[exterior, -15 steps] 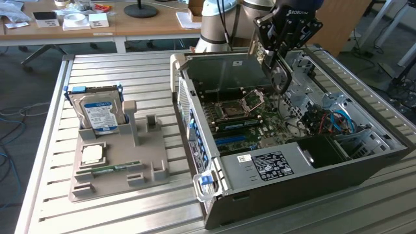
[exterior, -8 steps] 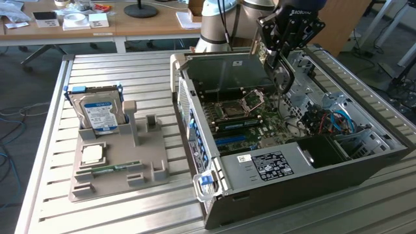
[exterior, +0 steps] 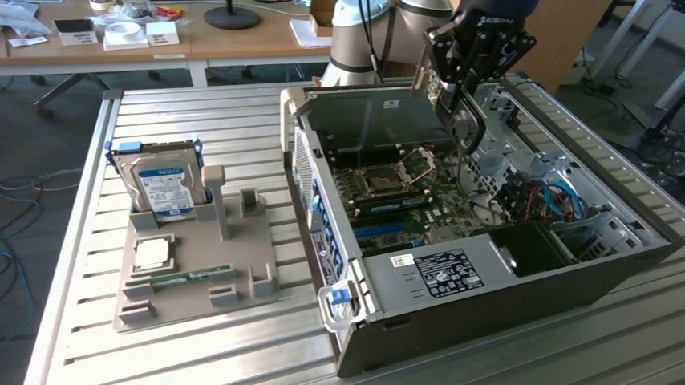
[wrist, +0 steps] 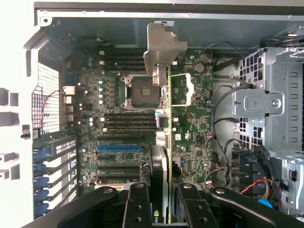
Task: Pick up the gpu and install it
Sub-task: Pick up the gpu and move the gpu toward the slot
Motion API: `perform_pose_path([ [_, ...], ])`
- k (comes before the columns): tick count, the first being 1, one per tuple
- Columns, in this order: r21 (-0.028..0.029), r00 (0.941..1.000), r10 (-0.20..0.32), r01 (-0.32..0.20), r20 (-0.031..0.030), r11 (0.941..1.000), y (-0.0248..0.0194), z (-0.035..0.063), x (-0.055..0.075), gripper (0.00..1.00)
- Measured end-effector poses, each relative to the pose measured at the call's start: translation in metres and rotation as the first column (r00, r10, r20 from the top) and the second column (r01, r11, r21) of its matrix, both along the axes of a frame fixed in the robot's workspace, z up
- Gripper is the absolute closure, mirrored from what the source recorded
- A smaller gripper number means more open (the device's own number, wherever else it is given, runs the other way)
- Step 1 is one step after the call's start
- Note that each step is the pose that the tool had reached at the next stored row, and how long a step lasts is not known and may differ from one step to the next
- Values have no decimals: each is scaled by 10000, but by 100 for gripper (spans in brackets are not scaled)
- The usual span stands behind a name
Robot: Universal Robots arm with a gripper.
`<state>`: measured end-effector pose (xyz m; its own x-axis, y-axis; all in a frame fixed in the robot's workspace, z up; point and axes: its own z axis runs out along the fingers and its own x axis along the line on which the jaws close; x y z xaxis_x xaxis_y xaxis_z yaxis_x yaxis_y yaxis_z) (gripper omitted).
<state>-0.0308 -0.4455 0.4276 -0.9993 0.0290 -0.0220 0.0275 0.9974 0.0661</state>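
Work surface: ribbed metal table [exterior: 214, 112], pale grey, slats running along its length. On it stands the open computer case [exterior: 599, 265], side panel off, motherboard [wrist: 194, 118] exposed.

Towards the exterior view's left sits a grey holder [exterior: 249, 277]. It carries a hard drive [exterior: 163, 186] standing upright, a small square chip [exterior: 153, 253] and a green memory stick [exterior: 182, 278] lying flat.

Room: wooden desks [exterior: 246, 40] behind the table with small white boxes and a black round base. Grey floor [exterior: 43, 136] with loose cables [exterior: 16, 196] at the exterior view's left.

Gripper [exterior: 463, 88]: over the far part of the case, fingers [wrist: 137, 204] clamped on the gpu [exterior: 468, 124].

The gpu hangs on edge below the gripper, inside the case opening, above the motherboard. From the wrist view the card is edge-on, running past the processor socket [wrist: 142, 90], with its silver end bracket [wrist: 164, 45] towards the case's far wall. The card's lower edge is well above the board.
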Motion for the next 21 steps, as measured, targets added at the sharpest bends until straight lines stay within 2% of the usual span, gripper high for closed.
perform_pose_path([
  [21, 0, 10000, -1, 1, 0, 10000, 0, 0, 98, 73],
])
